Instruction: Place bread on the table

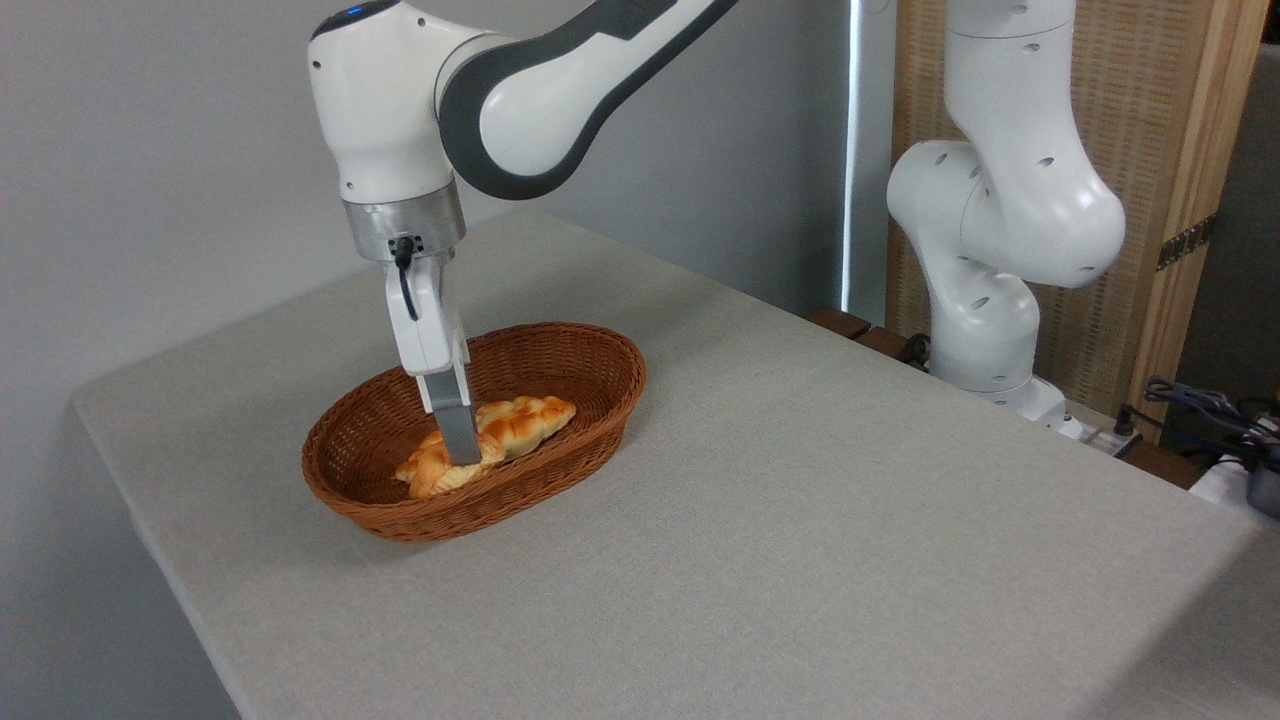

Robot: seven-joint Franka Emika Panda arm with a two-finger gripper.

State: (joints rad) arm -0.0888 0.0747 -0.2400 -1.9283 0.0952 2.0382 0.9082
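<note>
Wicker basket (560, 350) holds one twisted bread. Fingers (460, 452) down at the bread; grip can't be confirmed. Lift straight up past the rim, then over bare bench (800, 520).

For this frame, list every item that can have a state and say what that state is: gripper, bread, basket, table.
gripper: pointing down into the basket, fingers at the bread; whether it has closed on it cannot be told.
bread: one twisted piece in the basket, its near left end partly hidden by the fingers.
basket: upright on the table, holding the bread.
table: cloth-covered, no bread on it yet.
</note>
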